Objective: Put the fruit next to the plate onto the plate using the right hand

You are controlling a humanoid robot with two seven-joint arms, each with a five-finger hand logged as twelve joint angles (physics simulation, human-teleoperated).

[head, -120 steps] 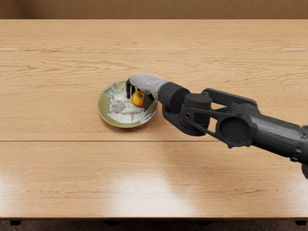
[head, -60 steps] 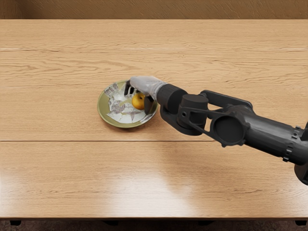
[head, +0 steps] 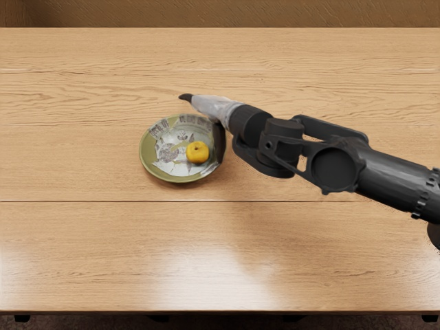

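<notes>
A small yellow-orange fruit (head: pixel 197 152) lies on the right half of the round olive-rimmed plate (head: pixel 148 159), which has a white and grey pattern inside. My right hand (head: pixel 203 104) is open, its fingers stretched out flat and pointing left above the plate's far right rim. Nothing is in the hand, and it is apart from the fruit. Its dark arm (head: pixel 344 168) comes in from the right edge. The left arm is out of view.
The plate sits left of centre on a wide wooden table (head: pixel 220 261). A wall runs behind the table's far edge.
The right hand has let go of the fruit, straightened its fingers and lifted up and back from the plate. The fruit now lies uncovered on the plate.
</notes>
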